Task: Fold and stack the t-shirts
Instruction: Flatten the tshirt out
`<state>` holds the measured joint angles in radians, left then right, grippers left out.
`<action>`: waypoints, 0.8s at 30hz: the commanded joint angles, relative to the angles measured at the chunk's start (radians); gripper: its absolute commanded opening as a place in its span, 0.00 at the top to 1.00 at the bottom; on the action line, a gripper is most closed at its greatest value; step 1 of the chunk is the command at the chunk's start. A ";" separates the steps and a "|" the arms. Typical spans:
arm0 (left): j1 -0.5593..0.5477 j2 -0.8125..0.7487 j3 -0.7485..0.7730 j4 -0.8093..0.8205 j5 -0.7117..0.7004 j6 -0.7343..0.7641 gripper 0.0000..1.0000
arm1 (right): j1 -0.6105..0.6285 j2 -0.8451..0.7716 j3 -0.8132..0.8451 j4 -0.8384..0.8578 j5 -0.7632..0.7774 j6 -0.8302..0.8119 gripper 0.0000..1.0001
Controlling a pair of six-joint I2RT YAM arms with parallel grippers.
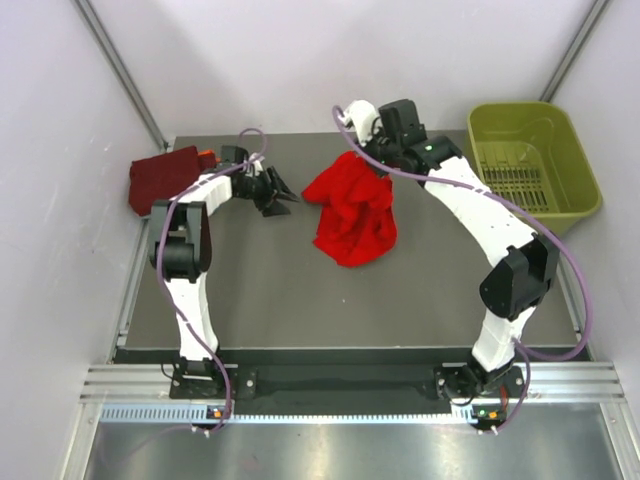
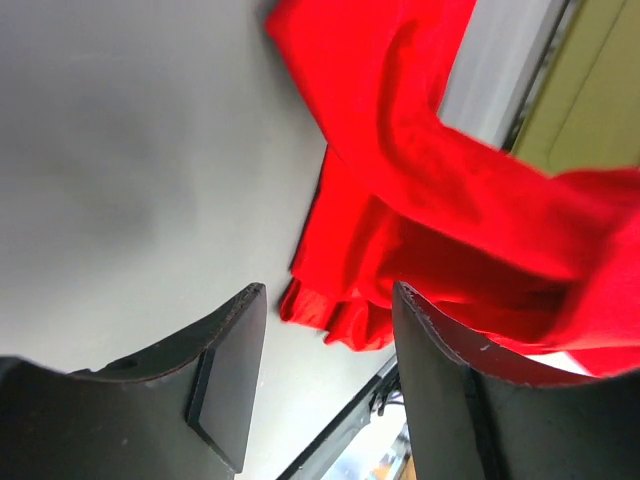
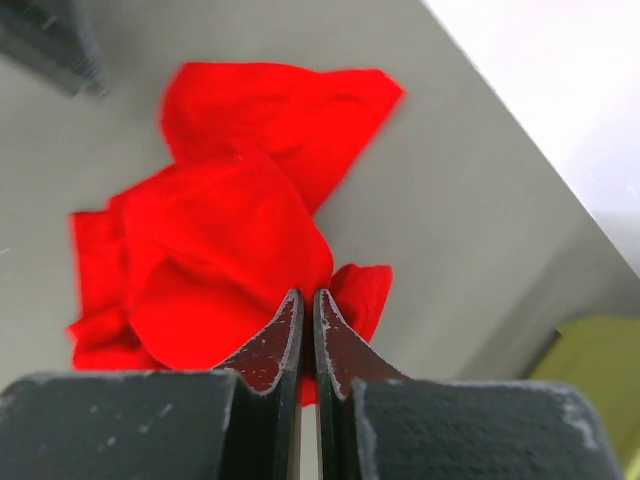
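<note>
Top external: crumpled red t-shirt (image 1: 352, 215) mid-desk (image 1: 260, 290), upper edge pinched in clenched right tool (image 1: 368, 160). Left tool (image 1: 275, 195) released, empty, just beside it. Folded maroon t-shirt (image 1: 160, 180) far left; olive basket (image 1: 535, 160) far right.

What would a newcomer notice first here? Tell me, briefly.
The bright red t-shirt crumpled mid-table stands out, its far edge pinched in the shut right gripper. The left gripper hangs open and empty beside it. A dark maroon shirt sits at the far left, an olive-green basket at the far right.
</note>
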<state>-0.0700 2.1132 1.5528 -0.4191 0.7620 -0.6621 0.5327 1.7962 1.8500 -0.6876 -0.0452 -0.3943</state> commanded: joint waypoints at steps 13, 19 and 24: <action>-0.088 0.295 0.314 0.108 0.019 0.025 0.44 | -0.088 -0.034 -0.026 0.060 0.041 0.029 1.00; -0.112 0.346 0.403 0.124 -0.009 0.041 0.45 | -0.089 -0.043 -0.048 0.060 0.041 0.029 1.00; -0.137 0.410 0.473 0.108 -0.058 0.084 0.62 | -0.089 -0.038 -0.052 0.059 0.041 0.031 1.00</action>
<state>-0.1852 2.4817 1.9717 -0.3416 0.7460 -0.6331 0.4381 1.7958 1.7931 -0.6724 -0.0086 -0.3733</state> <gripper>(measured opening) 0.425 0.017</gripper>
